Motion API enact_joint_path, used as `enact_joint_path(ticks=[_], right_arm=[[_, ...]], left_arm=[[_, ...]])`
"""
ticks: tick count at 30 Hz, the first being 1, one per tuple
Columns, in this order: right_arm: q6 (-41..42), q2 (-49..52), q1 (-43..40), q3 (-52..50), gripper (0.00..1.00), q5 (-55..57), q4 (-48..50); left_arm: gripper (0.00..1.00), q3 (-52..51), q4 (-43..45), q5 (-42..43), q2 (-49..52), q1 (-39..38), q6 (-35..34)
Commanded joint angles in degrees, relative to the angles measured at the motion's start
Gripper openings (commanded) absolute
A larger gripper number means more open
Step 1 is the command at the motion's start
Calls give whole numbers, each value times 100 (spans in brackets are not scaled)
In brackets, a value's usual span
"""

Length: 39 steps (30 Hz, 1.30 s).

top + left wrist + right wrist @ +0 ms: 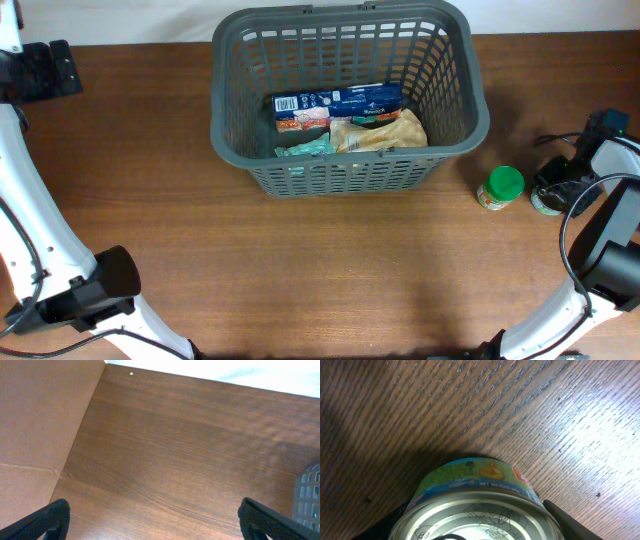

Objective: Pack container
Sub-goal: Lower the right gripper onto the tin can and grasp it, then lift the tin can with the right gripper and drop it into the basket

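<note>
The container, a large dark grey slotted basket [228,110], stands at the back middle of the table. Inside lie a blue box [335,101], a tan bag [385,133] and a teal packet [305,148]. My right gripper [553,185] is at the right edge, its fingers on both sides of a small tin can [545,203] standing on the table. In the right wrist view the can [475,485] fills the space between the fingers of the right gripper [475,527]. My left gripper [155,522] is open and empty over bare wood at the far left [45,70]. A corner of the container [310,495] shows at its right.
A small green-lidded jar [500,187] stands on the table just left of the can, right of the basket. A brown cardboard wall [35,435] runs along the table's left edge. The arm bases sit at the front corners.
</note>
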Motion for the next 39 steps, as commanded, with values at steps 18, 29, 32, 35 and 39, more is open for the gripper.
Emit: enact_joint_path(ticks=[18, 29, 32, 35, 39], right_arm=[[-63, -348, 85, 675, 36, 81, -455], [-424, -1163, 463, 3254, 8, -348, -2050], [-1003, -1569, 986, 4129, 4, -723, -2361], [-1499, -1941, 1700, 4719, 4, -726, -2433], [-1982, -2251, 3067, 5010, 4, -710, -2380]], left_arm=[[99, -17, -7, 15, 31, 24, -52], [99, -17, -7, 15, 31, 24, -52], [99, -17, -7, 15, 31, 24, -52], [99, -17, -7, 15, 31, 24, -52], [99, -17, -7, 15, 31, 24, -52]])
